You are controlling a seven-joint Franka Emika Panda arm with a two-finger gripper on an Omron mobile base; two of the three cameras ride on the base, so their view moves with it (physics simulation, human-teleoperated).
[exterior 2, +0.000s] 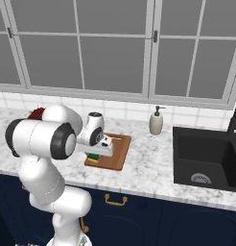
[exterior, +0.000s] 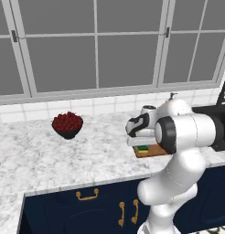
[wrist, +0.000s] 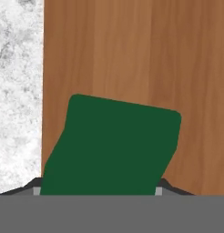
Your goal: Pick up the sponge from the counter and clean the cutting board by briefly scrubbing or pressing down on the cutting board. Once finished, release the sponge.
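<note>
Marbled white-grey stone forms the desk (exterior 2: 153,168), set over navy cabinets beneath a wide window. On it lies the cutting board (exterior 2: 116,150), and the hand (exterior 2: 97,154) is lowered over the board's near end. The sponge (wrist: 111,145) sits directly under the hand, green scouring face turned up toward the wrist camera; in the right base view its yellow body (exterior 2: 93,157) appears to rest on the wood. In the hand view the sponge's long axis runs up and down the picture, slightly skewed to the board's grain, and its near edge disappears between the two dark fingertips, one corner of each showing at either side. The fingers thus bracket the sponge, probably pinching it, though actual contact cannot be told. The board's edge and bare stone lie just beside the sponge on one side; most free wood stretches ahead of the hand. Any scrubbing stroke would therefore run forward from the hand. Beyond the board stand a soap dispenser (exterior 2: 156,121) and the dark sink (exterior 2: 206,161).
</note>
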